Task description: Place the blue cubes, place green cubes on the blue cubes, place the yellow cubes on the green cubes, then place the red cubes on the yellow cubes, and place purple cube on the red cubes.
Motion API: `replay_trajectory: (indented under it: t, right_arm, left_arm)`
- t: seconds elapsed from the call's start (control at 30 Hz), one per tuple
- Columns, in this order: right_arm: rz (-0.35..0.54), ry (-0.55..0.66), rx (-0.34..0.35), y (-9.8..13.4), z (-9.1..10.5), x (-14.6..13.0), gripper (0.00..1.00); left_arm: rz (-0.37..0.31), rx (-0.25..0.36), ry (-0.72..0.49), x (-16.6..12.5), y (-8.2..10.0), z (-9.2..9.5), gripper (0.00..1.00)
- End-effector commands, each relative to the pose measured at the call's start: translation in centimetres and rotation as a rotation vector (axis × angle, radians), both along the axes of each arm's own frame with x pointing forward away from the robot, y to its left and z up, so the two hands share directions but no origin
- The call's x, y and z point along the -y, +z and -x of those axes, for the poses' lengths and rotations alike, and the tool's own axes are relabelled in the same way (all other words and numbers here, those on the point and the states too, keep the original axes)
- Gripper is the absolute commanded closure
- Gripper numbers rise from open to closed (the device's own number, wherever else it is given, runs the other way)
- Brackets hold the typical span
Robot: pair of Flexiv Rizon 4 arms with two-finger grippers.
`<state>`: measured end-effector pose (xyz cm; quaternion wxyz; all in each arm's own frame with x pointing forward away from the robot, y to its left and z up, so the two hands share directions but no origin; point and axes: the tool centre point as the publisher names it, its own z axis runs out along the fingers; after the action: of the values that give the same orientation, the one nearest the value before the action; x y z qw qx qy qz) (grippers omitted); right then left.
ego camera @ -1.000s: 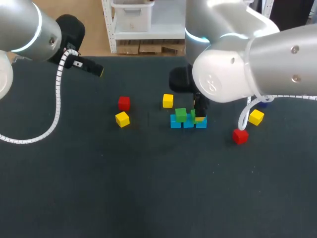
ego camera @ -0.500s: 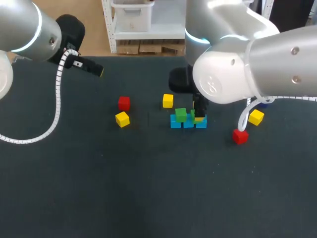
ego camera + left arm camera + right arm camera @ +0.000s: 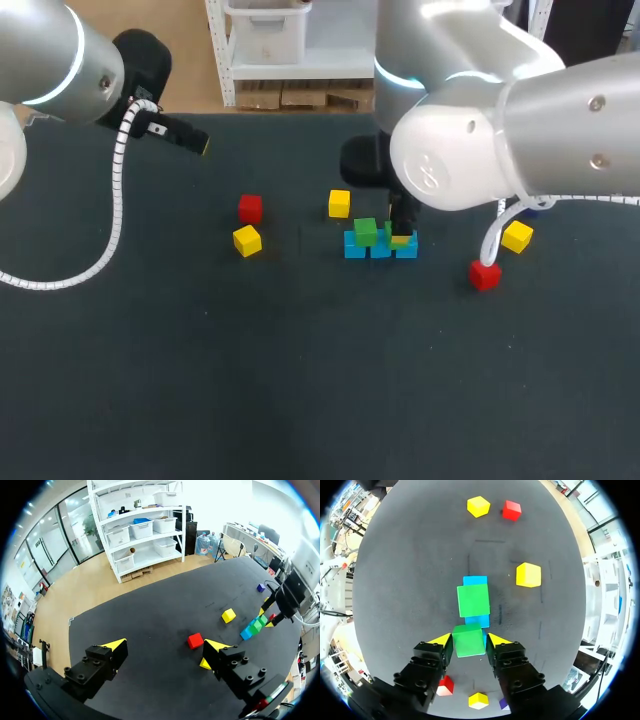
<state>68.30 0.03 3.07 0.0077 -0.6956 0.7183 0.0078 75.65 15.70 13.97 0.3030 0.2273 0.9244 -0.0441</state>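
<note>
As the right end effector [image 3: 470, 641] clamps a green cube [image 3: 468, 646] over the blue cubes [image 3: 475, 580], just beside the seated green cube [image 3: 473, 600], letting go off-centre could topple it or scatter the blue cubes; left end effector [image 3: 165, 645] hangs open.

Left arm [image 3: 60, 60] high, jaws spread, right arm [image 3: 520, 130] low, jaws clamped.

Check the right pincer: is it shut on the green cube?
Shut on it: the right pincer has both tips against opposite sides of the green cube.
</note>
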Motion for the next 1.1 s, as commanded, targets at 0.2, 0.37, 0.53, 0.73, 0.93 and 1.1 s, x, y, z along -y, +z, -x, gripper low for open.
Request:
replay_trajectory:
  t: [0.2,0.37,0.53,0.73,0.93,1.1]
  right_arm:
    - [0.000,-0.020,-0.001,-0.11,-0.13,-0.07,0.62]
    - [-0.002,-0.032,-0.002,-0.12,-0.18,-0.05,0.63]
    - [-0.005,-0.046,-0.002,-0.07,-0.22,0.06,0.63]
    - [-0.008,-0.043,0.002,-0.02,-0.22,0.06,0.62]
    - [-0.006,-0.038,0.000,-0.06,-0.07,0.03,0.58]
    - [-0.007,-0.033,0.000,-0.05,0.08,-0.01,0.29]
  left_arm:
    - [0.000,0.000,0.000,0.00,0.01,-0.02,0.00]
    - [0.000,0.000,0.000,0.00,0.01,-0.02,0.00]
    - [0.000,0.000,0.000,0.00,0.01,-0.02,0.00]
    - [0.000,0.000,0.000,0.00,0.01,-0.02,0.00]
    - [0.000,0.000,0.000,0.00,0.01,-0.02,0.00]
    - [0.000,0.000,0.000,0.00,0.01,-0.02,0.00]
